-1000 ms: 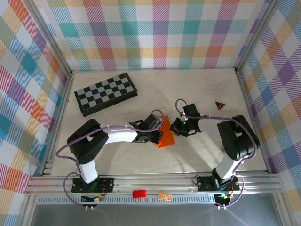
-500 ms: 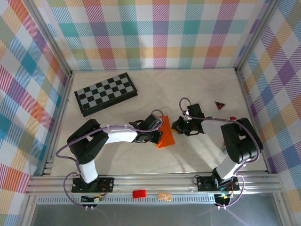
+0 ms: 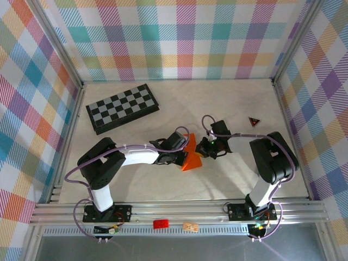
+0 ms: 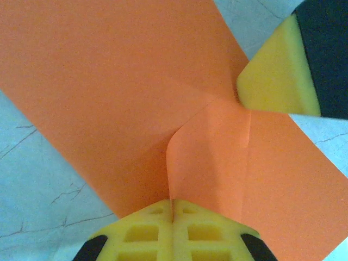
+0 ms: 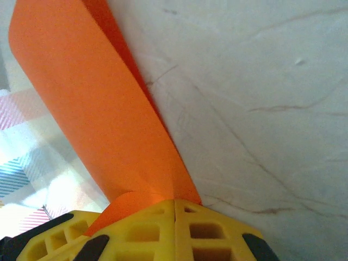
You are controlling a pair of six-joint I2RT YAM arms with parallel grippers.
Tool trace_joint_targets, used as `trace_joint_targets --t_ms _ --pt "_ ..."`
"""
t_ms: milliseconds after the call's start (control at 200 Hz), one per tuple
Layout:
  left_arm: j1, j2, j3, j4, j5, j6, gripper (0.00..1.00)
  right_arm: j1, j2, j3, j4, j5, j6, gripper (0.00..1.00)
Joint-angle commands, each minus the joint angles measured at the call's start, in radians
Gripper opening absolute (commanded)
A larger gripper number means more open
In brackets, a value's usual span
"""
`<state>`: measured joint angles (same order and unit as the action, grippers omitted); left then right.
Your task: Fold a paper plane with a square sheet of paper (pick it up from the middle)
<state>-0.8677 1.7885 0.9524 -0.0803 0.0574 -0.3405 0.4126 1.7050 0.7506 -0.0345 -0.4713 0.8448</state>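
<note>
The square sheet of paper [image 3: 192, 157] is bright orange and shows from above as a creased, wedge-like shape at the table's middle, not as a narrow paper plane. My left gripper [image 3: 183, 154] is at its left side, shut on a raised fold of the paper [image 4: 109, 81], with the yellow fingertips [image 4: 147, 228] pressed together. My right gripper [image 3: 200, 148] is at its right side, shut on the paper's edge [image 5: 92, 103]. One yellow pad of the right gripper [image 4: 274, 70] touches the sheet in the left wrist view.
A black-and-grey checkerboard [image 3: 122, 107] lies at the back left. A small dark red triangle [image 3: 254, 121] lies to the right, behind the right arm. A small red cylinder [image 3: 161, 223] rests on the front rail. Plaid walls [image 3: 179, 38] enclose the table.
The right arm's elbow swung out to the right and came back. Both grippers stayed shut on the paper, which hardly moved.
</note>
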Motion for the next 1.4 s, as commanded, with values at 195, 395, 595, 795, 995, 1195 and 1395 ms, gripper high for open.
trace_joint_targets --t_ms 195,395,595,795,995,1195,1395 --pt "0.008 0.004 -0.004 -0.075 -0.022 0.023 0.03 0.030 -0.073 0.028 0.008 -0.060 -0.008 0.10" --pt "0.008 0.003 -0.005 -0.078 -0.027 0.024 0.03 0.073 -0.024 0.024 0.051 -0.062 0.064 0.09" --pt "0.009 0.006 -0.007 -0.075 -0.025 0.025 0.03 0.103 0.015 0.014 0.022 -0.052 0.038 0.08" --pt "0.007 0.001 -0.006 -0.073 -0.024 0.024 0.03 0.103 0.065 -0.008 -0.070 0.030 -0.007 0.05" --pt "0.009 -0.012 -0.001 -0.070 -0.030 0.023 0.05 0.103 0.042 -0.013 -0.106 0.074 -0.023 0.05" --pt "0.008 -0.043 0.026 -0.086 -0.044 0.009 0.21 0.103 0.057 -0.019 -0.088 0.090 -0.013 0.04" --pt "0.010 -0.122 0.005 -0.092 -0.087 -0.023 0.43 0.102 0.073 -0.029 -0.063 0.088 -0.006 0.03"
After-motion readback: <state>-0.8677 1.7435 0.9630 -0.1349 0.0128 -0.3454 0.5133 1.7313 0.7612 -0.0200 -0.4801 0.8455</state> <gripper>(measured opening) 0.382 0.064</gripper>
